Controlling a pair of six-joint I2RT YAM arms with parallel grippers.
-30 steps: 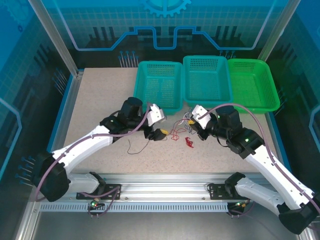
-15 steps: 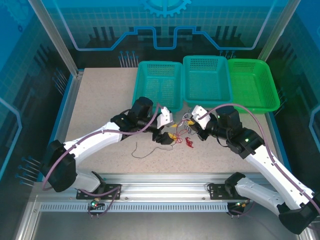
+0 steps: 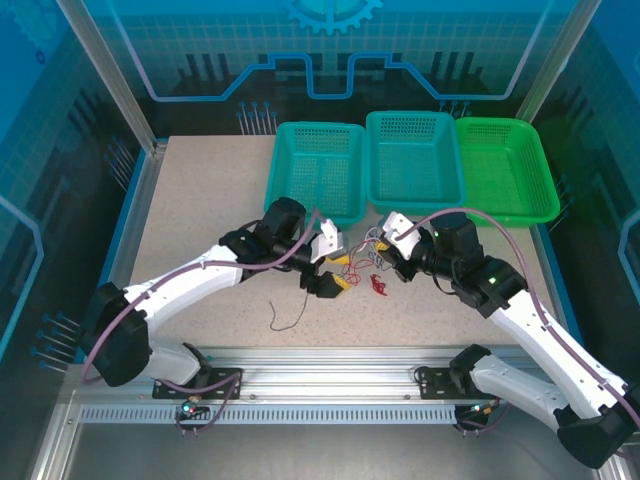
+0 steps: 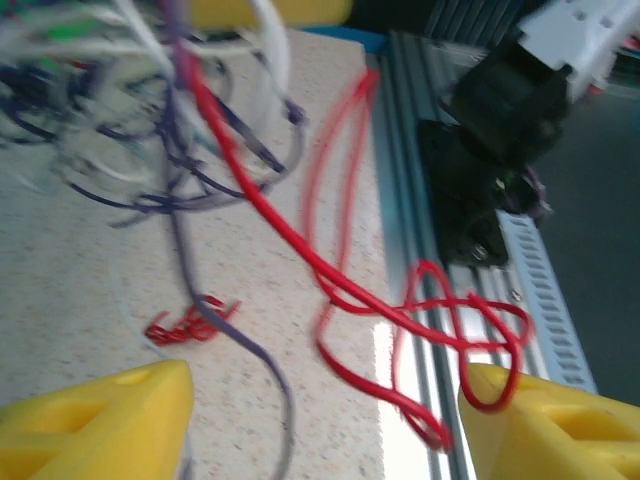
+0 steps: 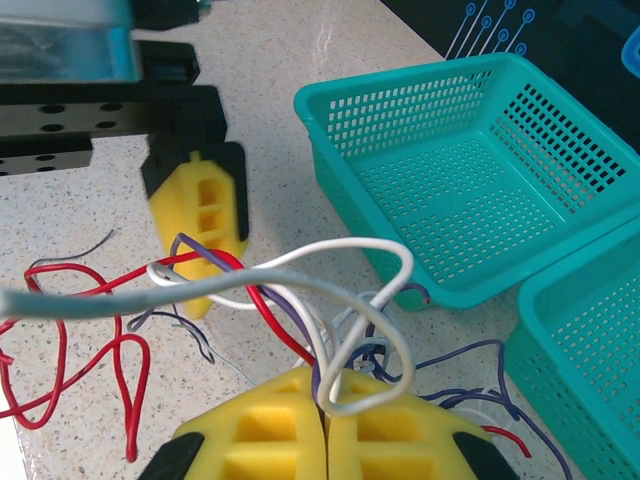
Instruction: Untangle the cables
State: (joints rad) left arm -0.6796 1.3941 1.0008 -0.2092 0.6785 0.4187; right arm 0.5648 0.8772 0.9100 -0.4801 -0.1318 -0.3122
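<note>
Seen from above, the cables [image 3: 362, 262] hang as a small knot from the right claw, above the worktop [image 3: 200, 200], just in front of the near right corner of the left basket [image 3: 315, 175]. The left claw [image 3: 338, 273] stands beside the knot, also in front of this basket, and its yellow pads are apart. The right claw [image 3: 386, 258] is on the other side of the knot, a little closer to the basket. One thin dark wire [image 3: 288, 317] trails out from under the left claw, well in front of the basket.

In the left wrist view the left claw [image 4: 325, 385] is open. A red wire [image 4: 300, 250] runs between the pads, and its loop touches one pad [image 4: 540, 420]. A small red piece [image 4: 190, 322] lies on the worktop.

In the right wrist view the right claw [image 5: 325, 400] is closed, pads pressed together, and it pinches a white wire [image 5: 340, 255] of the knot. The knot hangs near the corner of the left basket [image 5: 400, 105].
</note>
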